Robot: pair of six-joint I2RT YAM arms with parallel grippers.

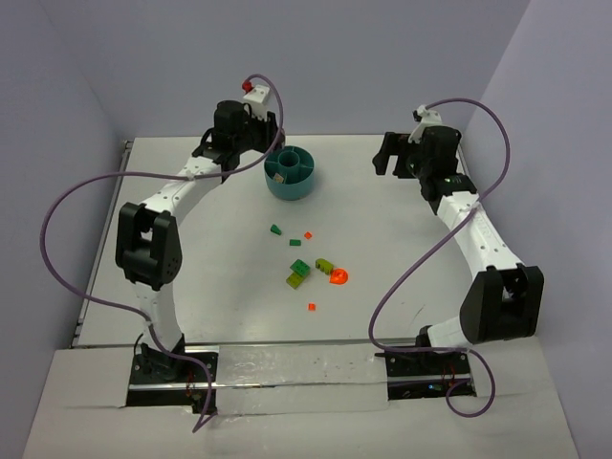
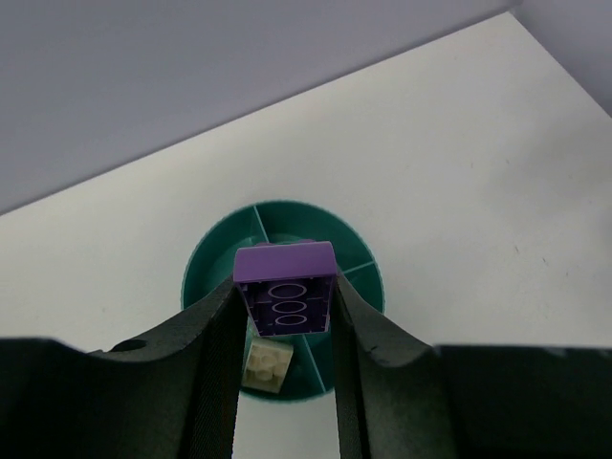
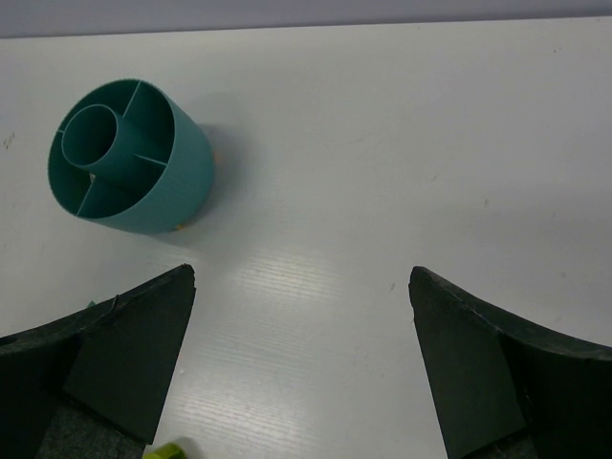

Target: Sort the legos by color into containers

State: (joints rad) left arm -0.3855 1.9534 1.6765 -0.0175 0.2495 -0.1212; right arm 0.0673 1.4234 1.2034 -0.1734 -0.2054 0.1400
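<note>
**A:** Left pincer [image 2: 285, 308] clenched on a purple brick [image 2: 285, 287], hanging right above the teal bowl [image 2: 203, 273] at the far side of the worktop [image 1: 239, 316]. Pale brick [image 2: 266, 366] down in one wedge. Own fingers [image 2: 215, 363] hiding parts of the rim's sides.

**B:** Yep. Right pincer [image 3: 301, 325] spread wide, gripping nothing, off to the bowl's other side. Other bricks loose mid-worktop, well apart from the bowl: dark green bit [image 1: 274, 229], tiny orange one [image 1: 308, 235], green-and-lime cluster [image 1: 298, 273], orange-red round piece [image 1: 338, 276] just beside.
</note>
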